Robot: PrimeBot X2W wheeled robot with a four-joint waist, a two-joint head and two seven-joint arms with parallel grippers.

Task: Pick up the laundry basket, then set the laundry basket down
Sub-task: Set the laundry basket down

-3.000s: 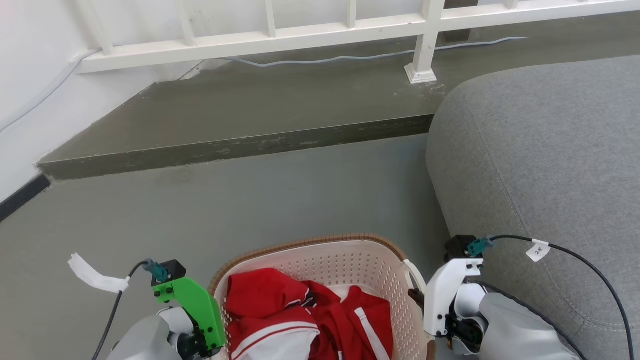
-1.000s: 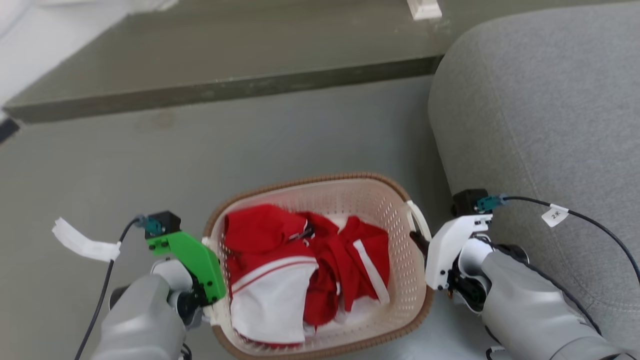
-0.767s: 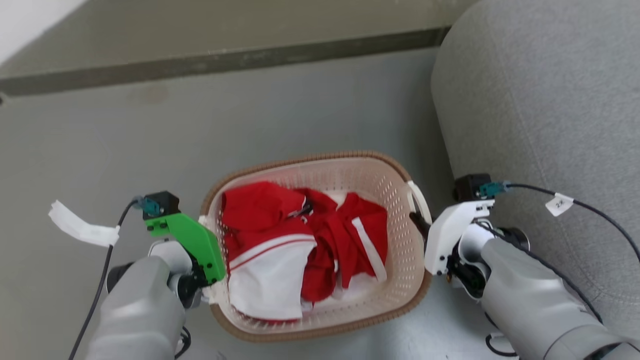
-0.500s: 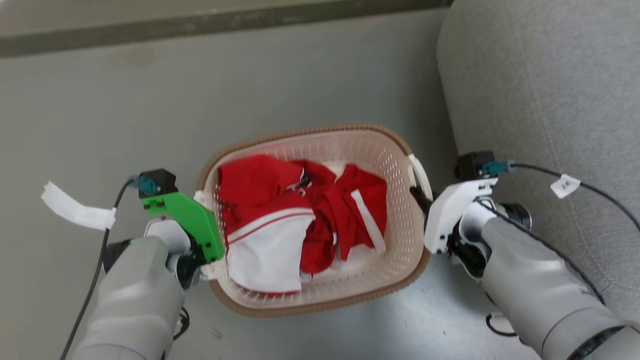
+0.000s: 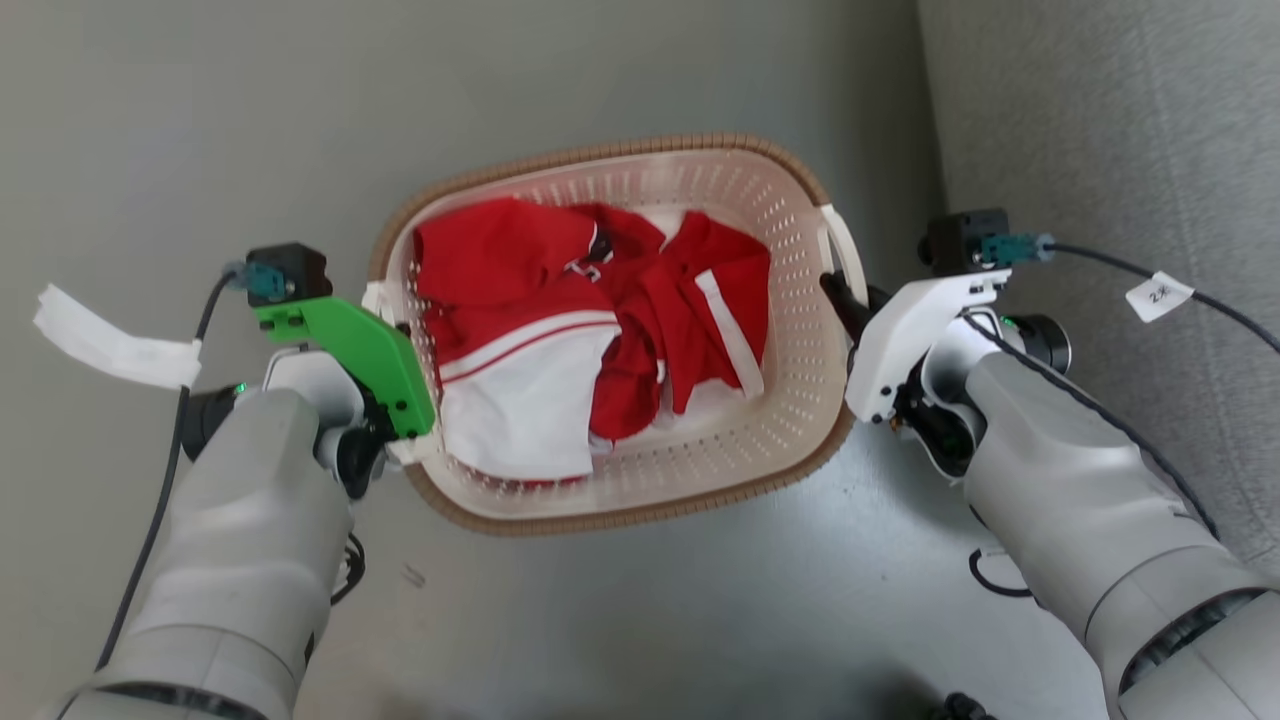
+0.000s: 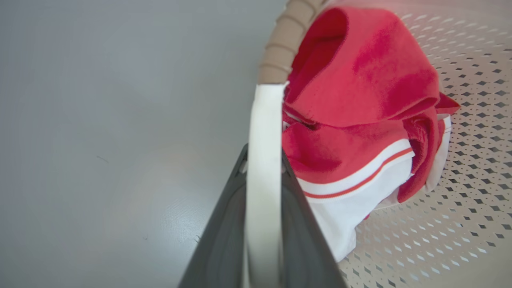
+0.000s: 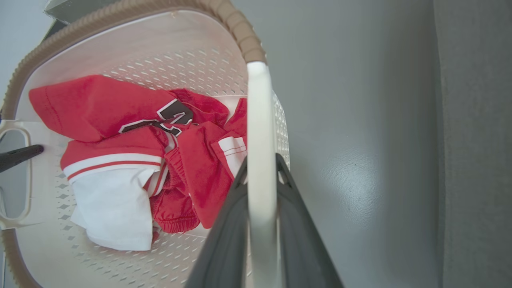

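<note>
Head view: cream-white perforated plastic laundry basket (image 5: 620, 150) with a brown woven-look rim sits between the two arms, long axis running left to right, above the glossy grey floor (image 5: 650, 620). Cannot tell whether its base touches the floor. The grey upholstered sofa (image 5: 1100, 130) lies just to the basket's right.

Contents: crumpled red and white garments (image 5: 590, 330), heaped toward the left half of the basket.

Left gripper (image 6: 263, 168): at the basket's left end. Its two dark fingers are nearly closed, one on each side of the white left handle (image 6: 262, 132) and pressed against it. The basket wall and garments lie just right of the fingers in the left wrist view.

Right gripper (image 7: 261, 172): at the basket's right end, just beside the sofa. Its fingers are nearly closed in the same way, clamping the white right handle (image 7: 259, 120) between them. In the right wrist view the basket interior lies left of the fingers and the floor to their right.
</note>
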